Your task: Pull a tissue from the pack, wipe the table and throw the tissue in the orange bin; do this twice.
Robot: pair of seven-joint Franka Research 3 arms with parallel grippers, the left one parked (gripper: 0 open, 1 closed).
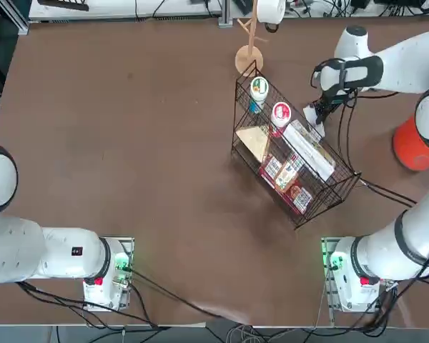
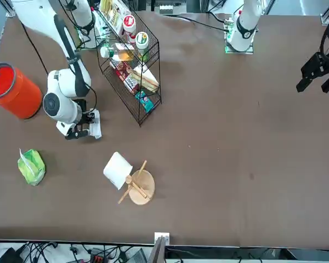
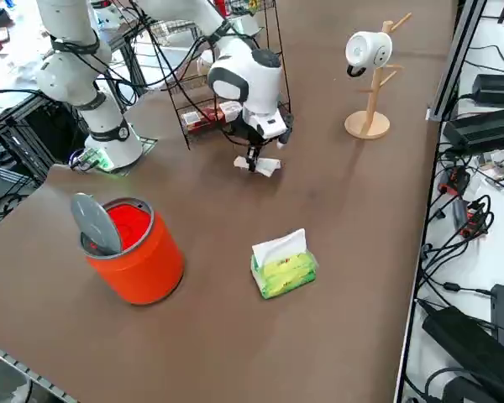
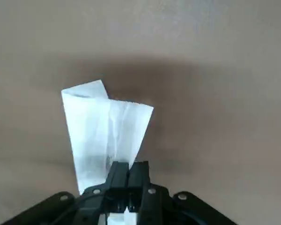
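Right pincer pinches a white tissue low against the bench, presumably for wiping; orange bin stands well apart.

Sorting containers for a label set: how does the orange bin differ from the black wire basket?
The orange bin is a solid, round, tapered bucket; the wire basket is an open black grid, long and boxy. The bin stands alone near the table edge with a grey lid tilted in its mouth; the basket is packed with groceries. Both stand on the table.
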